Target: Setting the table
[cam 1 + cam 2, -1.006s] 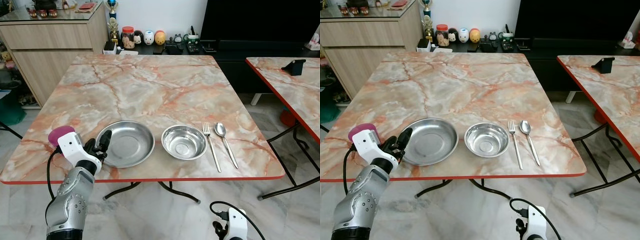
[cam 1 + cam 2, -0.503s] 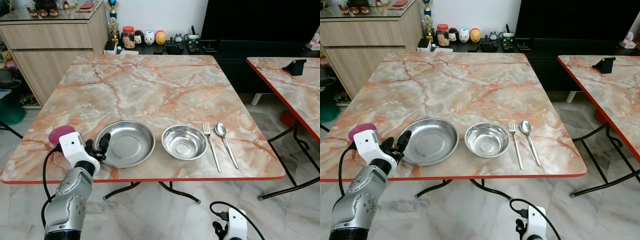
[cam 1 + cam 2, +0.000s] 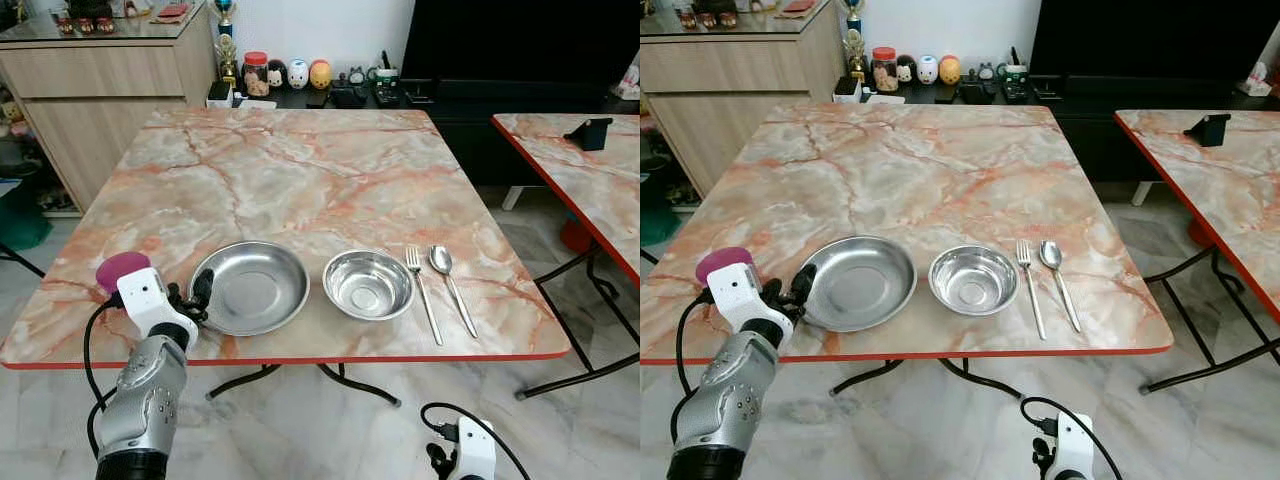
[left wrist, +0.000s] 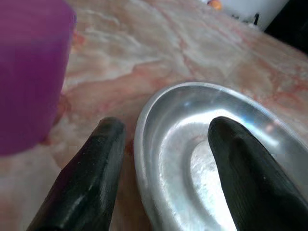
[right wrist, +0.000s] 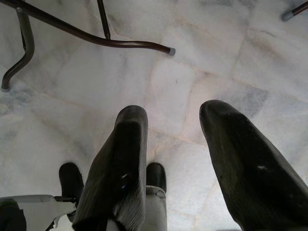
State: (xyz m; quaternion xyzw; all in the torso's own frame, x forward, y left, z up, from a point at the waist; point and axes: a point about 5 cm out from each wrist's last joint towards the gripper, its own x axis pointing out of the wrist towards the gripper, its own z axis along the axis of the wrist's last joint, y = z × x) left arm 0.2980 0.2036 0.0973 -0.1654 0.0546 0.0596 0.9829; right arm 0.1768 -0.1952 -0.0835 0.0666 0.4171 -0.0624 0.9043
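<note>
A steel plate point(image 3: 255, 285) lies near the front edge of the marble table point(image 3: 300, 170), with a steel bowl point(image 3: 368, 283) to its right. Right of the bowl lie a fork point(image 3: 422, 290) and a spoon point(image 3: 450, 280), side by side. A purple cup point(image 3: 118, 268) stands left of the plate, partly behind my left wrist. My left gripper point(image 3: 200, 290) is open at the plate's left rim point(image 4: 144, 125); one finger is outside the rim and one is over the dish. My right gripper point(image 5: 168, 110) hangs open low over the floor.
A second marble table point(image 3: 580, 170) stands to the right with a black object point(image 3: 590, 133) on it. A wooden sideboard point(image 3: 110, 90) is at the back left. A low dark shelf with jars and figurines point(image 3: 290, 75) runs behind the table. Metal table legs point(image 5: 96, 38) cross the tiled floor.
My left gripper has drawn back a little toward the table's front left, still at the plate's rim. The plate, bowl, fork and spoon have not moved.
</note>
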